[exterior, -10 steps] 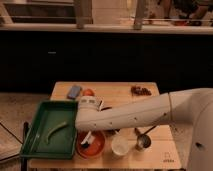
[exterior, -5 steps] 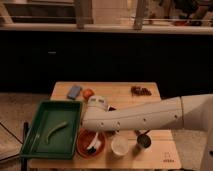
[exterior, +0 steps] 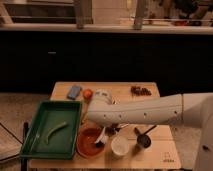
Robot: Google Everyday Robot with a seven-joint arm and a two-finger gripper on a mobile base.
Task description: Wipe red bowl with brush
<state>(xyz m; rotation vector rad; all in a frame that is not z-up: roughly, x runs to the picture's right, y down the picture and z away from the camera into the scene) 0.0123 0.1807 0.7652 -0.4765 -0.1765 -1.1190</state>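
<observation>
The red bowl (exterior: 89, 143) sits on the wooden table near the front, just right of the green tray. The brush (exterior: 102, 138) stands tilted over the bowl's right side, its whitish handle up and its dark head down at the bowl's inner edge. My gripper (exterior: 107, 131) hangs below the white arm's end, just above the bowl's right rim, and is shut on the brush handle. The arm covers most of the gripper.
A green tray (exterior: 37, 145) holding a green strip (exterior: 56, 131) lies at the left. A white cup (exterior: 120, 145) and a metal cup with dark handle (exterior: 144, 140) stand right of the bowl. A blue object (exterior: 74, 91), a small orange ball (exterior: 88, 93) and dark brown pieces (exterior: 141, 90) sit at the back.
The arm's end has shifted slightly to the right. The brush has moved from over the middle of the red bowl to its right side.
</observation>
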